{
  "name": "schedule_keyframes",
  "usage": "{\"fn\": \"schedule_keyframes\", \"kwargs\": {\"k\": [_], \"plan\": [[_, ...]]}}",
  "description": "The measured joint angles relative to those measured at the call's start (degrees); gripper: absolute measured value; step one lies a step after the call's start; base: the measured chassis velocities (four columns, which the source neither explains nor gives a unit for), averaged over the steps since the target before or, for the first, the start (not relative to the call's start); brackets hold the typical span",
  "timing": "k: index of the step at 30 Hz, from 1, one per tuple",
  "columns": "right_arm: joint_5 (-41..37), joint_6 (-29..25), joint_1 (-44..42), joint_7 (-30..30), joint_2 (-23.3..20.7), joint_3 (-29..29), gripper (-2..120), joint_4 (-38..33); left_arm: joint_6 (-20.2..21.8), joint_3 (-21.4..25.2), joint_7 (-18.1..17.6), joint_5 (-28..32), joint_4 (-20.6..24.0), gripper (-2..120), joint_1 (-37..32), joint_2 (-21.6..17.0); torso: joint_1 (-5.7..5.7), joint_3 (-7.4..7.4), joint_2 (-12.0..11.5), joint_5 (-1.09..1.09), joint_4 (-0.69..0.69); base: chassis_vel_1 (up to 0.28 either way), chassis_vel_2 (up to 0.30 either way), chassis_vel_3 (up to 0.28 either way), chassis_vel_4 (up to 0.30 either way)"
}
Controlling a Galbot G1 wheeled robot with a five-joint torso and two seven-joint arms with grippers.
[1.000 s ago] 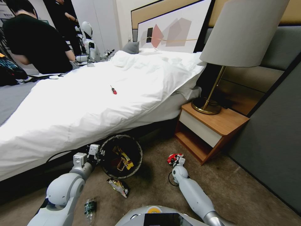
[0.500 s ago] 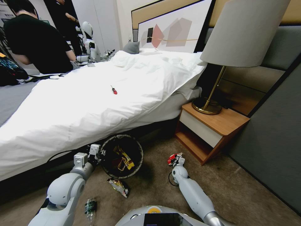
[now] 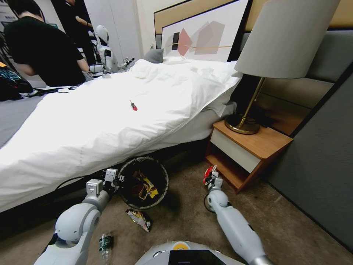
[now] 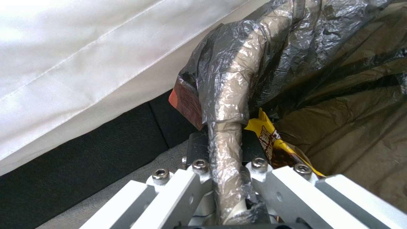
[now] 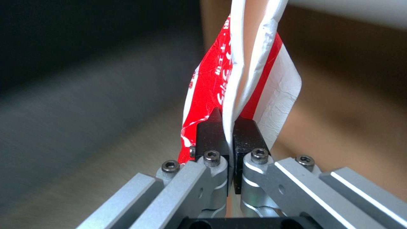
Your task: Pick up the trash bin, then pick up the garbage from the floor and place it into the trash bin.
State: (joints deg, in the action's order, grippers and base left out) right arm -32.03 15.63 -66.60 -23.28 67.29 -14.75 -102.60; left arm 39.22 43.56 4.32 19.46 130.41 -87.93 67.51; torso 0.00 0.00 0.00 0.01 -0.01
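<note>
Right tool [image 3: 211,176] has lifted the flattened paper cup [image 3: 209,173] upright.

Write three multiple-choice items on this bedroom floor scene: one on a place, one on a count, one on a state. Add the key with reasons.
1. Where is the round dark trash bin lined with a black bag?
A. on the wooden nightstand
B. on the carpet at the bed's edge
C. on the white duvet

2. How many pieces of litter lie on the beige carpet floor outside the bin?
A. two
B. four
C. none

3. What is the right gripper doing?
A. hanging open
B. shut on a clear bottle
C. shut on a flattened red-and-white paper cup

Key:
1 B, the bin stands on the carpet below the white bedding, with the left gripper clamped on its rim.
2 A, a shiny snack wrapper and a green-labelled clear plastic bottle lie there.
3 C, its black pads pinch the cup, seen in the right wrist view.
</note>
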Motion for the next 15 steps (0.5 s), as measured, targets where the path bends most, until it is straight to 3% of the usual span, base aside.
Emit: {"fn": "schedule_keyframes", "kwargs": {"k": [6,15], "plan": [[-3.28,2.32,-0.95,4.27,-7.93,-0.01,0,-12.12,0.0,-0.08,-0.08,0.01,0.29,1,-0.1,-0.39,0.0,0.0,0.0,0.0,0.0,0.0,0.0,0.0,0.0],[-10.67,4.84,2.02,10.98,-13.54,1.52,0,-22.76,0.25,-0.37,-0.59,0.26,0.61,1,-0.12,-0.65,0.0,0.0,0.0,-0.01,0.0,0.0,0.0,0.0,0.0]]}}
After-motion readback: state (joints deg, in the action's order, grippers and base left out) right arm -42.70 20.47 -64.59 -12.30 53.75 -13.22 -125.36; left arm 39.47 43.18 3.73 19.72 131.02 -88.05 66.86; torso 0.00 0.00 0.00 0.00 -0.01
